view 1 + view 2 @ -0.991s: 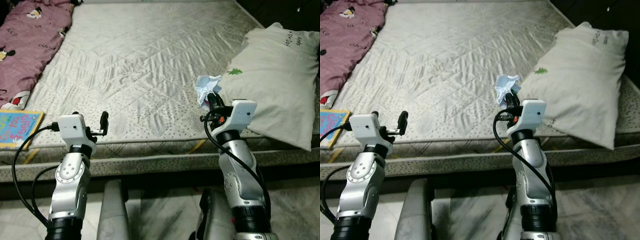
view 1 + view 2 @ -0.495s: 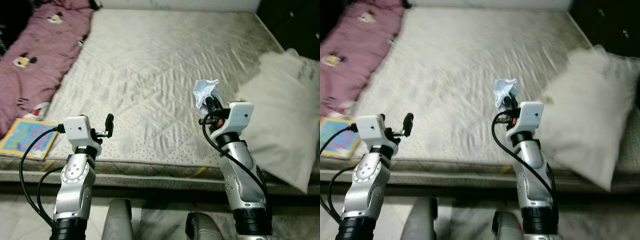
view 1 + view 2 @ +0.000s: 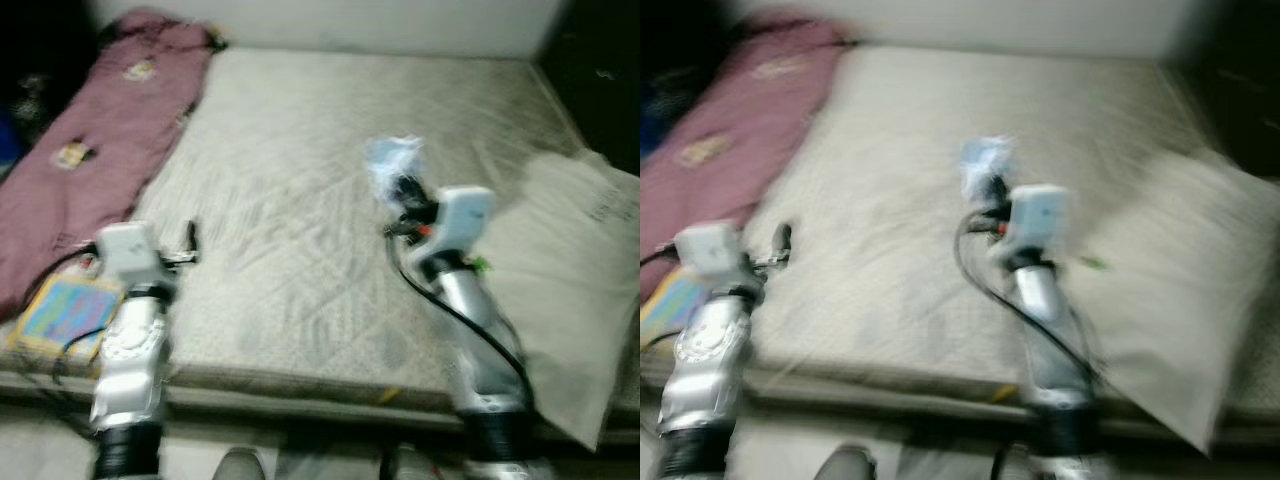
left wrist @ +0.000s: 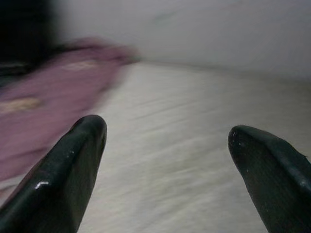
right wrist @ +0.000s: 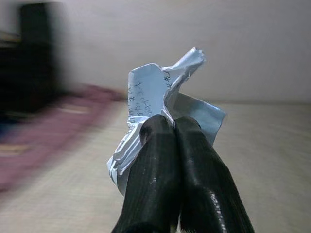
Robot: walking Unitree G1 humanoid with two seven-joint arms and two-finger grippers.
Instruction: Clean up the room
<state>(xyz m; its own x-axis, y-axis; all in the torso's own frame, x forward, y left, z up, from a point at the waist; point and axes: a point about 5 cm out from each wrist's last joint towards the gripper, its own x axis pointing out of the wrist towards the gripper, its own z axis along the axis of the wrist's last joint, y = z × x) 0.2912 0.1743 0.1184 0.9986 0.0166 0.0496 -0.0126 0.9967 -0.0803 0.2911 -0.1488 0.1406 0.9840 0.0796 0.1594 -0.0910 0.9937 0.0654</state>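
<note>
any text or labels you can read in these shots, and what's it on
Nothing reads clearly.
Crumpled paper in the right hand: small handwritten-looking marks along one edge, too small to read.
Pillow: faint dark print near its far end, blurred.
Colourful book at the bed's edge: cover lettering blurred.
Pink blanket: cartoon prints, no legible words.

Bed: big grey quilted mattress (image 3: 300, 150).
Wall: plain white wall (image 3: 330, 25), behind the mattress.
Blanket: dark pink cartoon blanket (image 3: 90, 170), on the mattress's left side.
Pillow: big white pillow (image 3: 580, 290), on its right edge.
</note>
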